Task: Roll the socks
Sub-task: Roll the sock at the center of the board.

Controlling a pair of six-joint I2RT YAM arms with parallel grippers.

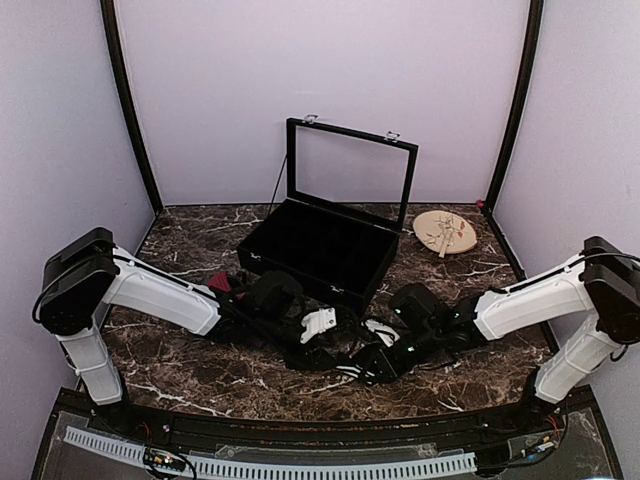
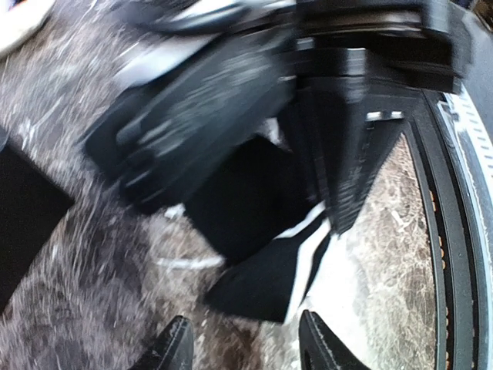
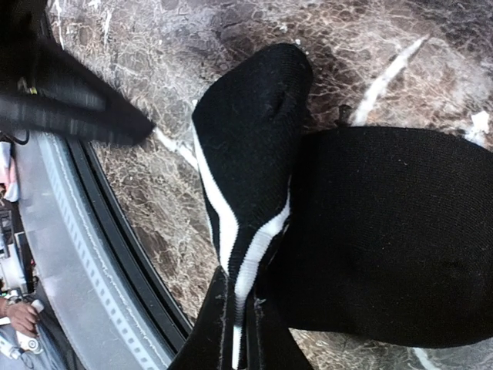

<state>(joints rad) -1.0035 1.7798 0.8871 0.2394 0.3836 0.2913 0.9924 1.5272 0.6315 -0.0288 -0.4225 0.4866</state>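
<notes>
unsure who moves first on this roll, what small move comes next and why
Probably ease the left gripper forward onto the near corner of the black sock and close. Its fingers stand apart, empty, just short of the fabric, while the right gripper is shut on the striped cuff, anchoring that end.

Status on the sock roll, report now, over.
Right gripper, jaws shut on black sock at its white-striped end. Left gripper, jaws open, just short of it. Open black case behind, not in the way.
</notes>
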